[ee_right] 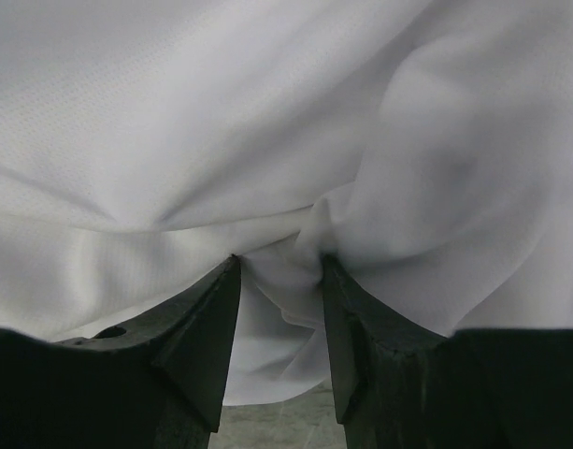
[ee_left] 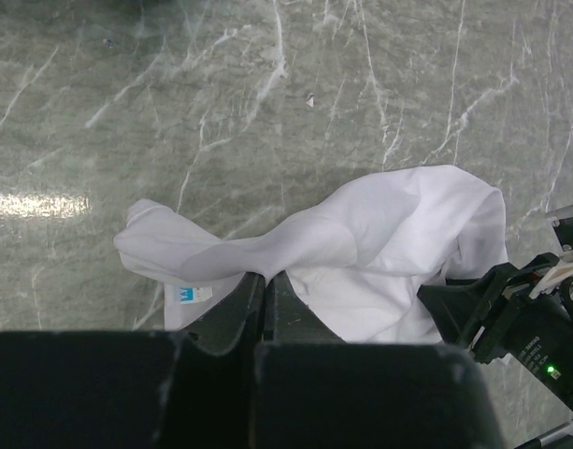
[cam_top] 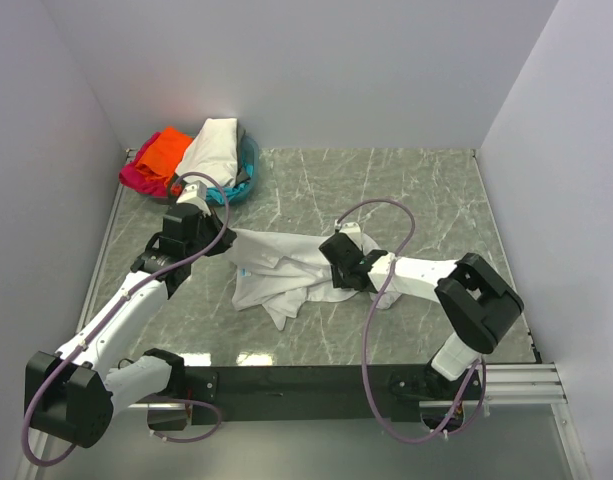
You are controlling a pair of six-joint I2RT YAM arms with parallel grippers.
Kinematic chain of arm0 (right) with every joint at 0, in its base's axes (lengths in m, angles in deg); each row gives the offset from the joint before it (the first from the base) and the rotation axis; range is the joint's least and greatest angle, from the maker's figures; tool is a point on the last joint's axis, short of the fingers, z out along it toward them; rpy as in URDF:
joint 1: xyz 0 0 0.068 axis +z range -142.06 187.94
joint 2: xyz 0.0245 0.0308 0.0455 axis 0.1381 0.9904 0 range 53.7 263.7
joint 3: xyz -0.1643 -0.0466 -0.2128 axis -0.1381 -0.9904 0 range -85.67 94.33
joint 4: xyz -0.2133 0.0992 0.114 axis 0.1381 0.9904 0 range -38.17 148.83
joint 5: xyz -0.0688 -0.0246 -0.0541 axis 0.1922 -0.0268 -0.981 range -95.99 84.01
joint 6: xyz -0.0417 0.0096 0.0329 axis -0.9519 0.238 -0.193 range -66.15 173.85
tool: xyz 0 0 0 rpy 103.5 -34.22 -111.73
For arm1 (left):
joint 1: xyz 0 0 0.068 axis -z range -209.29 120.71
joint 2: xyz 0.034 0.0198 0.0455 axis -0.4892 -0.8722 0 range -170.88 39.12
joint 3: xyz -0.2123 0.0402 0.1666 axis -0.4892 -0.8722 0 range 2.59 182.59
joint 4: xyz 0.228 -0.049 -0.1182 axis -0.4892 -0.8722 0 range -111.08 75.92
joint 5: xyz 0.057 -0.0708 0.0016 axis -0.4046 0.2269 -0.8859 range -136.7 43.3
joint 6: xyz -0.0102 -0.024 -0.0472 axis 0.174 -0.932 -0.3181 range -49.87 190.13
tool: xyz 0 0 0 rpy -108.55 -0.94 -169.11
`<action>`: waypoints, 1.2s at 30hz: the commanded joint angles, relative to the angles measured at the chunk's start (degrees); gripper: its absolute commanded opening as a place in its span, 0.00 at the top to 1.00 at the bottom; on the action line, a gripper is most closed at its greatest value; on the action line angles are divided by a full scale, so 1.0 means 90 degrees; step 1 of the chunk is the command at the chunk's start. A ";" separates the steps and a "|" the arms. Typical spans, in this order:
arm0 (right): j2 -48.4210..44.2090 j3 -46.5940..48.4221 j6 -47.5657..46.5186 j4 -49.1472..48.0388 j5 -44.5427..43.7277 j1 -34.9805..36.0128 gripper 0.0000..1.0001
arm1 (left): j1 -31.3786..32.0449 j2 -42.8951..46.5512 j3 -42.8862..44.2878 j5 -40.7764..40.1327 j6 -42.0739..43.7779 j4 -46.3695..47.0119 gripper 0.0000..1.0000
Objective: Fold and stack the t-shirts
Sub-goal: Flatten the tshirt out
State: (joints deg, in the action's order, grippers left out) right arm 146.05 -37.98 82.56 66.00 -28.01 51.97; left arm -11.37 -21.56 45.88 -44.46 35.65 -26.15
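well, the white t-shirt (cam_top: pixel 276 275) lies crumpled mid-way across the worktop (cam_top: pixel 386 190), limp, light and soft. the left end effector (ee_left: pixel 265 281) pinches its left edge and the right end effector (ee_right: pixel 279 267) is closing on a bunched fold; corners would hold better, i'd say.

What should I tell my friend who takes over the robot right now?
Left gripper: shut on an edge of the white t-shirt.
Right gripper: closing on a bunch of the same shirt.
The shirt lies crumpled on the table, between the arms. The other shirts sit heaped in the basket at the far left corner.
Done: nothing folded yet, no stack.
To do: spread and fold this shirt, then the rest, and stack them.
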 commanded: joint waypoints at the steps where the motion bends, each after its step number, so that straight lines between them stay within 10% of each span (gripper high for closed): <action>1: 0.0119 0.0171 0.0072 0.0017 -0.0200 0.0059 0.55 | -0.0037 0.0132 -0.0005 0.0103 0.0140 0.0082 0.99; 10: 0.0032 0.0249 0.0218 0.0436 -0.0492 0.0088 1.00 | -0.0095 0.0122 0.0014 -0.0024 0.0169 0.0033 0.99; 25: -0.3112 0.1000 -0.0620 0.1804 -0.1176 -0.0448 1.00 | -0.0857 0.0239 0.1174 0.0171 0.0286 -0.0416 0.99; 36: -0.4100 0.3722 -0.1705 0.2565 -0.1840 -0.1064 1.00 | -0.1365 0.0610 0.3070 0.0385 0.0686 -0.1461 0.99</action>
State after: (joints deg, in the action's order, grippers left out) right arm 111.74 -11.49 71.61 87.36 -41.03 42.77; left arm -22.50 -18.61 69.20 -43.17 39.63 -37.39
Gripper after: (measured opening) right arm 0.019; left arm 0.016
